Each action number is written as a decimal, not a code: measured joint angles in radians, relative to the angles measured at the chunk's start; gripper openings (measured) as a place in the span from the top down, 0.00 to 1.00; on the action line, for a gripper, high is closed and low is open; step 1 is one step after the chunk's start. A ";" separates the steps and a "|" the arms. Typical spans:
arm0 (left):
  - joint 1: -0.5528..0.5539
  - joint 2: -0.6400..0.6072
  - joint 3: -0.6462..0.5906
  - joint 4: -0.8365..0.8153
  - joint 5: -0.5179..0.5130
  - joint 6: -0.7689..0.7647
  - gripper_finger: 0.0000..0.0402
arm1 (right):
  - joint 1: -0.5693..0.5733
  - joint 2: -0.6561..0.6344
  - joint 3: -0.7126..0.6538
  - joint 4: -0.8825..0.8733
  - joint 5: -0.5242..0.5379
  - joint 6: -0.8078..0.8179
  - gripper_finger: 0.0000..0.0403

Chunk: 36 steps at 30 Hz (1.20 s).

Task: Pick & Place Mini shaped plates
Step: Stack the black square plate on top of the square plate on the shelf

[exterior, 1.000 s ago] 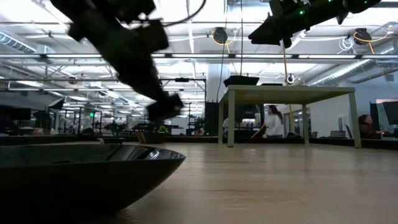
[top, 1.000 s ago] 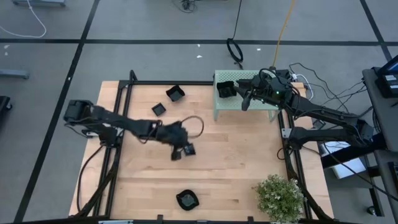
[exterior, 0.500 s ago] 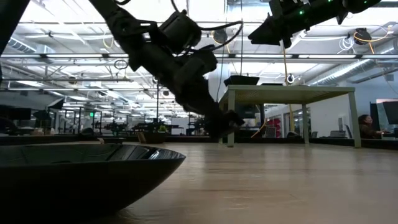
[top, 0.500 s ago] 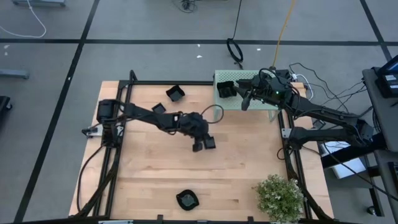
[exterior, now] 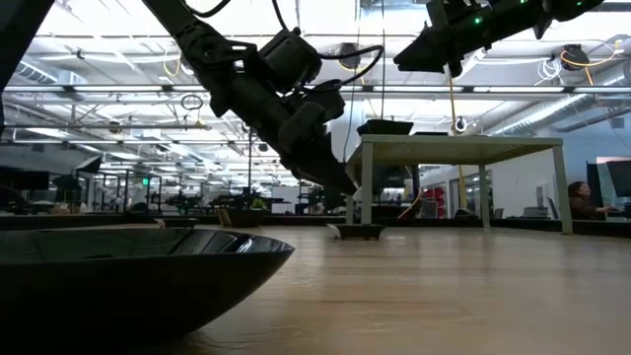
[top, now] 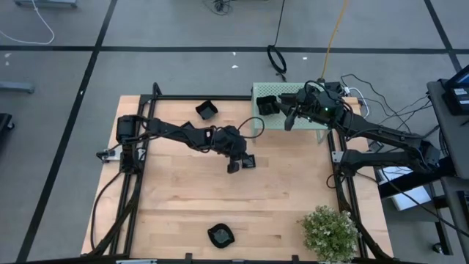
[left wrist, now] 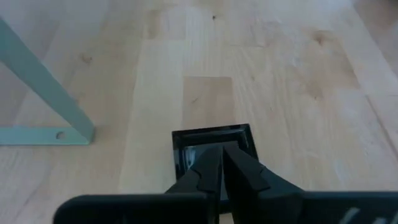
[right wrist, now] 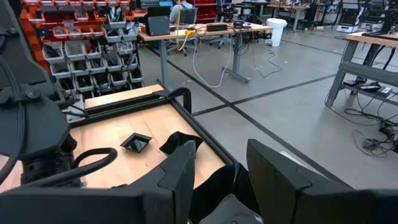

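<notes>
The pale green perforated stand [top: 289,117] stood at the table's [top: 183,205] far edge, and 1 of its legs [left wrist: 46,84] ran close beside the left gripper [top: 236,163], off to one side of the jaws with bare wood between. A bushy green plant [top: 330,231] sat at the near right corner, well apart from both arms.

The left gripper hung low over the middle of the table with its 2 fingers [left wrist: 239,171] pressed together, nothing between them. A small square black plate [left wrist: 212,146] lay flat on the wood just past the fingertips and partly under them; in the low view it rested on the table [exterior: 357,232] right below the arm's tip. Its edges ran roughly square to the line of the fingers, and no side looked longer than another.

The right gripper [top: 291,117] was held above the stand, jaws parted and empty, with a black plate [top: 265,105] on the stand top just ahead of them.

Another square plate [top: 207,110] lay near the far edge of the table, behind the left arm, and a wavy-rimmed 1 [top: 220,235] sat at the near edge, well away from either pair of jaws.
</notes>
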 joint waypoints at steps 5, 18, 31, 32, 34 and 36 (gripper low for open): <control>0.002 -0.006 0.000 -0.009 0.000 -0.056 0.91 | 0.000 0.000 0.000 -0.002 0.000 0.001 0.67; 0.010 -0.223 0.000 -0.270 -0.080 -0.155 0.76 | 0.106 0.083 0.000 -0.027 0.001 0.003 0.63; 0.012 -0.508 0.000 -0.403 -0.167 -0.329 0.73 | 0.262 0.283 -0.001 0.000 0.170 0.244 0.62; 0.012 -0.524 0.000 -0.403 -0.167 -0.342 0.73 | 0.280 0.293 -0.001 0.004 0.198 0.267 0.62; 0.012 -0.558 0.000 -0.411 -0.167 -0.358 0.73 | 0.317 0.306 0.000 -0.010 0.248 0.338 0.62; 0.012 -0.584 0.001 -0.411 -0.167 -0.363 0.73 | 0.353 0.323 0.000 -0.035 0.297 0.446 0.62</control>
